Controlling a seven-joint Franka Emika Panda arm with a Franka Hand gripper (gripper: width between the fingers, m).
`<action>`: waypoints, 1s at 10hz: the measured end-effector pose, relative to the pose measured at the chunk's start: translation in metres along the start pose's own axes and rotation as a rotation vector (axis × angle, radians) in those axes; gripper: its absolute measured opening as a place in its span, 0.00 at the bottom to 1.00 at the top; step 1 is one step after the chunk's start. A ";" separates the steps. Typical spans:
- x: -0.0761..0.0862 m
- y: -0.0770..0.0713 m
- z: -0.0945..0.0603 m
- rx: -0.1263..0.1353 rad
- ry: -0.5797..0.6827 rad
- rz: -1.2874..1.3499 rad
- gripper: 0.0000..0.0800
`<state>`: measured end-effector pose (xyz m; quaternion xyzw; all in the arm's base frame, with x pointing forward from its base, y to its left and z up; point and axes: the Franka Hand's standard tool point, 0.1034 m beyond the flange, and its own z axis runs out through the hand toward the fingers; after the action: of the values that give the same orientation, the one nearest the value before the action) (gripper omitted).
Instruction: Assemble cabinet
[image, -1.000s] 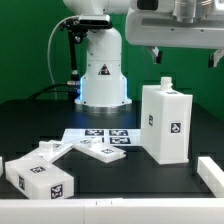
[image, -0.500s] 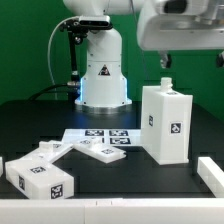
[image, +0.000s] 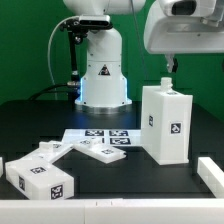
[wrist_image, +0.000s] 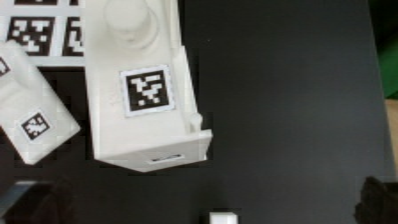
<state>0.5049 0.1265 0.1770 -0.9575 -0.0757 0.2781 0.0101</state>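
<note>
The cabinet body (image: 165, 122), a tall white box with a square tag and a small knob (image: 165, 83) on top, stands upright on the black table at the exterior view's right. It also shows in the wrist view (wrist_image: 151, 95), with its tag facing the camera. My gripper (image: 198, 58) hangs above and a little to the exterior view's right of the body, clear of it. One dark finger (image: 172, 63) shows above the knob. In the wrist view the gripper (wrist_image: 201, 205) shows dark fingers far apart at the picture's edges, with nothing between them. It is open and empty.
The marker board (image: 100, 135) lies mid-table. A tagged white box piece (image: 40, 178) sits front left, and flat white panels (image: 105, 152) lie on and beside the board. Another white piece (image: 210, 170) lies at the exterior view's right edge. The arm's base (image: 103, 75) stands behind.
The gripper has moved toward the exterior view's right, above the cabinet body. The parts on the table have not moved.
</note>
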 end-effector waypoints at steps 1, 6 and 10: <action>0.003 0.000 -0.001 -0.034 -0.002 -0.142 1.00; 0.007 -0.001 -0.003 -0.052 0.004 -0.478 1.00; 0.025 -0.035 0.009 -0.197 0.033 -0.621 1.00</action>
<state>0.5159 0.1642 0.1587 -0.8895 -0.3904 0.2375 0.0031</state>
